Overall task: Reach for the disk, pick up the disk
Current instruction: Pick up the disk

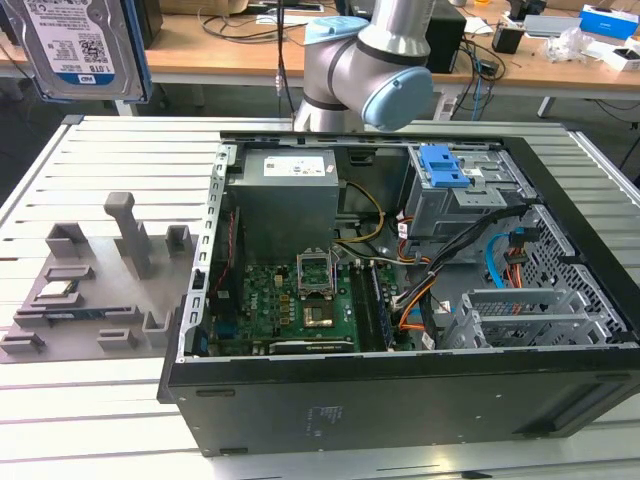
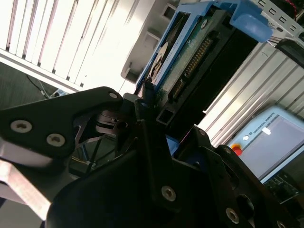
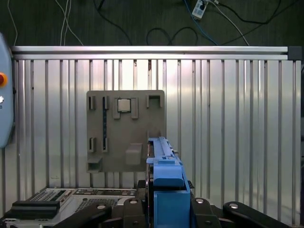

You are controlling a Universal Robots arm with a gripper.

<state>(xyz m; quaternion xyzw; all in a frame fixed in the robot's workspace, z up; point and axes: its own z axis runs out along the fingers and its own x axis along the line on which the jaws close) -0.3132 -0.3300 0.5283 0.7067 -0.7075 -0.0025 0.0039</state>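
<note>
The disk (image 1: 78, 45), a silver-grey hard drive with a white-and-blue label and a blue side bracket, hangs high above the slatted table at the exterior view's far left. In the first wrist view the disk (image 3: 160, 164) appears edge-on, its blue bracket rising from between the black fingers of my gripper (image 3: 161, 211). The second wrist view has the disk (image 2: 190, 52) with its circuit board and connector facing the camera, and my gripper (image 2: 164, 121) shut on its lower end. The arm (image 1: 370, 60) stands behind the computer case.
An open computer case (image 1: 400, 300) with motherboard, cables and a blue drive-bay latch (image 1: 443, 165) lies on the slatted table (image 1: 100, 400). A grey fixture plate (image 3: 124, 130) holding a small square chip (image 3: 124, 105) lies below the disk. A cluttered desk (image 1: 520, 50) runs behind.
</note>
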